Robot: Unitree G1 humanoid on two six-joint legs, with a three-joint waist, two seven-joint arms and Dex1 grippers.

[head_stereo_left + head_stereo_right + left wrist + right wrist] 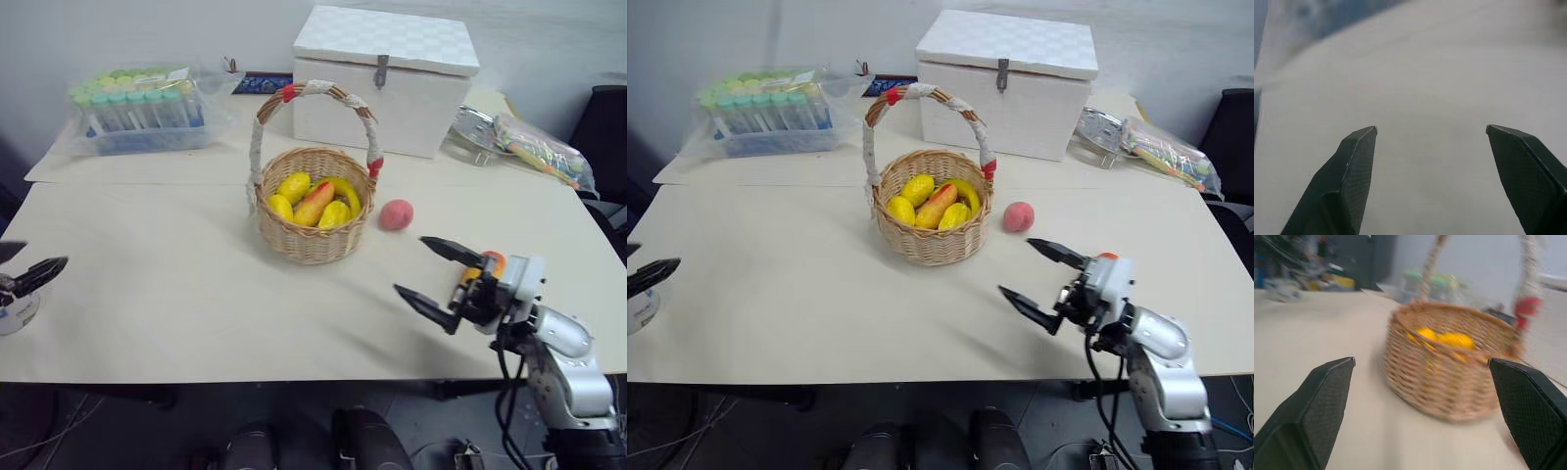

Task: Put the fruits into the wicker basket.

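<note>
Head camera, both eyes. One table, pale top. One wicker basket, upright near the table's middle, its arched handle wrapped white with red bands. Inside it: one mango with an orange-red blush, lying among yellow fruits, four as far as can be counted. One peach on the table, just beside the basket on the robot's right, not touching it. One white lidded box behind the basket. One clear bag of capped tubes at the far left. One clear packet of mixed items at the far right.

One right gripper, over the near right of the table, fingers spread wide, empty, touching nothing. One left gripper at the left edge of the view, fingers parted, empty.

Left wrist camera. Two black fingertips well apart, bare table top between them; nothing held.

Right wrist camera. Two black fingertips set wide, empty. One basket ahead between them, yellow fruit showing over the rim.
</note>
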